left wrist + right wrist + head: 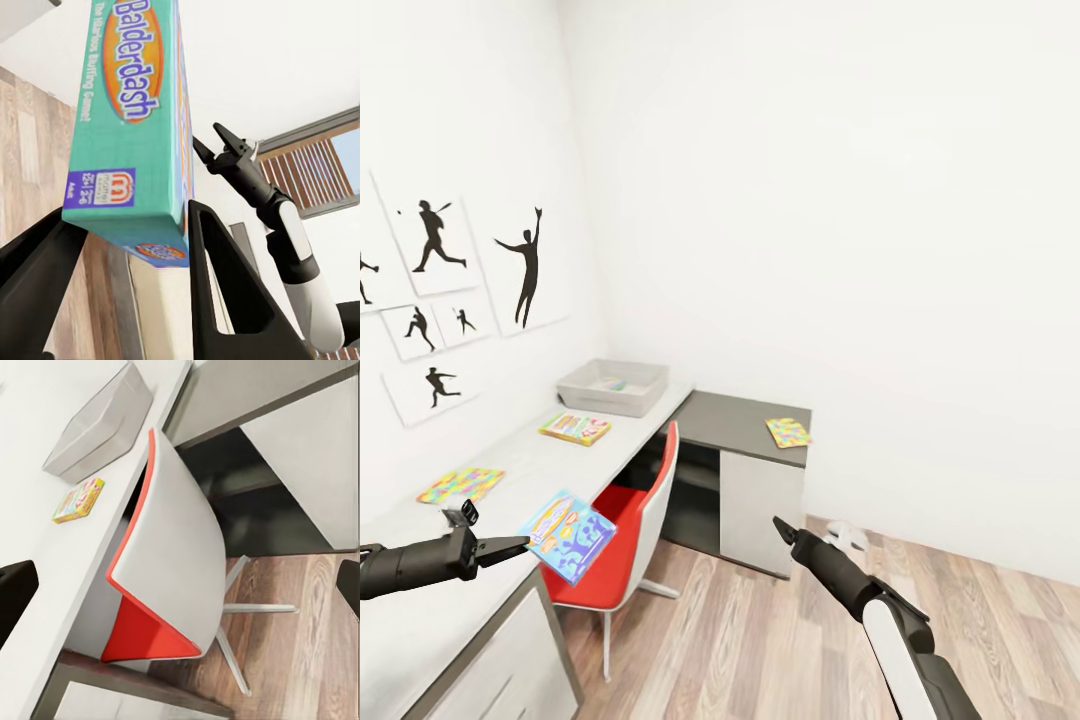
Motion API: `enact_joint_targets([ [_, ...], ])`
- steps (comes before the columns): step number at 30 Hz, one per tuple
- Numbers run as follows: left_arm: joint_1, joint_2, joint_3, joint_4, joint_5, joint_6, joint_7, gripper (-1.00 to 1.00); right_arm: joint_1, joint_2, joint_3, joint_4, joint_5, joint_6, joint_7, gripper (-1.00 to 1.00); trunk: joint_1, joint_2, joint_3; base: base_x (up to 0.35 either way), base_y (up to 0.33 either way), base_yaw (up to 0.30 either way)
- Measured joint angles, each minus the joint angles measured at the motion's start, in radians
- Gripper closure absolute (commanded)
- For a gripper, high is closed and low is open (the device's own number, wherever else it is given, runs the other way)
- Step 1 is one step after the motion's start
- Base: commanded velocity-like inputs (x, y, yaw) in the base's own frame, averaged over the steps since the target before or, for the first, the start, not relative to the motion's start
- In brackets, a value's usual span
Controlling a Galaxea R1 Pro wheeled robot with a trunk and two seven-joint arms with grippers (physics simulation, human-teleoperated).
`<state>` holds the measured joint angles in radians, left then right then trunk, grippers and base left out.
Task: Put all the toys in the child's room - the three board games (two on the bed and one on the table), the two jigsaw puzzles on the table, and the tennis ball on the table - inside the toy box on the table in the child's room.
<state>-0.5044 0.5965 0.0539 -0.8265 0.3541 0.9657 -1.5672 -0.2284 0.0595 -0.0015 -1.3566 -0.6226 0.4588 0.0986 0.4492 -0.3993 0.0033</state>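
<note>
My left gripper [520, 546] is shut on a blue-and-orange board game [568, 535], held just off the table's front edge; the left wrist view reads "Balderdash" on this box [127, 127] between the fingers [225, 285]. The grey toy box [612, 388] stands at the far end of the table [530, 470], with the SKIP-BO board game [575, 428] just in front of it. One jigsaw puzzle [461, 485] lies near my left arm, another [788, 432] on the dark desk section. My right gripper [779, 526] hangs open above the floor. The tennis ball and bed are out of view.
A red-and-white chair [635, 530] is tucked under the table beside the held game. A white drawer unit [510, 660] sits below my left arm. Baseball-player pictures [435, 240] hang on the left wall. Wood-plank floor [760, 640] lies open to the right.
</note>
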Motion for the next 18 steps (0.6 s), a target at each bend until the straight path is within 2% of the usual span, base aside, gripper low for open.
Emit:
enact_joint_targets([
  [7,0.0,0.0,-0.001,0.0,-0.002,0.0,0.0,1.0,0.0,0.0,0.001,-0.004,0.0,-0.002,0.0,-1.0,0.0,0.0,0.0,0.262,-0.113,0.028],
  [15,0.0,0.0,-0.001,0.0,-0.002,0.0,0.0,1.0,0.0,0.001,0.001,-0.004,0.0,-0.002,0.0,-1.0,0.0,0.0,0.0,0.298,-0.012,0.249],
  [18,0.0,0.0,-0.001,0.0,-0.001,0.0,0.0,1.0,0.0,0.0,0.001,-0.004,0.0,-0.002,0.0,-1.0,0.0,0.0,0.0,0.3,-0.055,0.132],
])
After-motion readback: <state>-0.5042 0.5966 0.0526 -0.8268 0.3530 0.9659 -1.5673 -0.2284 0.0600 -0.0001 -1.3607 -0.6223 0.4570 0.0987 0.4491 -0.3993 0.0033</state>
